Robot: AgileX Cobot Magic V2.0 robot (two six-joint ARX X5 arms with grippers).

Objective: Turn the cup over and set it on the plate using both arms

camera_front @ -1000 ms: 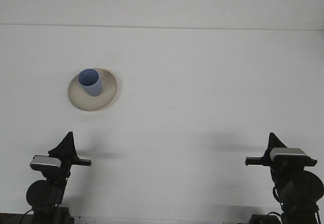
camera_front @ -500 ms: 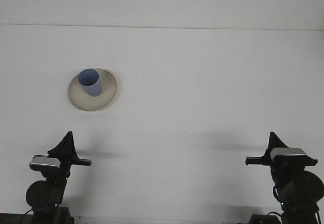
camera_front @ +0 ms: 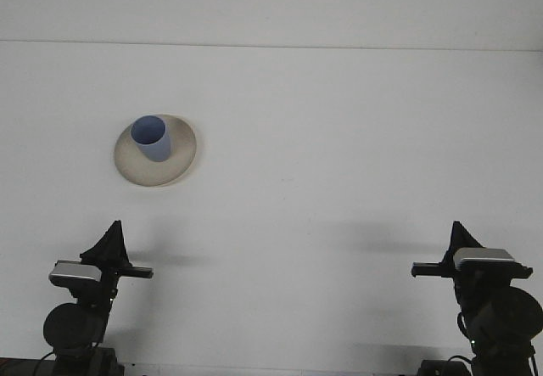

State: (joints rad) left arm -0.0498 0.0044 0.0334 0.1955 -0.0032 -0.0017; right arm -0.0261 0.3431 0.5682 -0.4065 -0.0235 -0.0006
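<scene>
- A white table point(camera_front: 339, 181) fills the front view, with a faint line running across its far part.
- A round beige plate point(camera_front: 180, 162) lies on the left half of the table, well away from both arms.
- A blue cup point(camera_front: 152, 139) stands upright on the plate with its open mouth facing up, set at about the plate's centre.
- The cup's base rests on the plate surface; the plate's rim shows clear around the cup on the near and right sides.
- The left gripper point(camera_front: 109, 242) sits low at the near-left edge of the table, pointing up and forward, well apart from the plate.
- Its jaws appear as one dark pointed shape, so it cannot be told whether they are parted or together; nothing is seen in them.
- The right gripper point(camera_front: 462, 235) sits at the near-right edge, likewise far from the cup and plate.
- Its jaws also read as a single dark wedge, and their state cannot be told.
- Each arm carries a grey camera block just below its gripper.
</scene>
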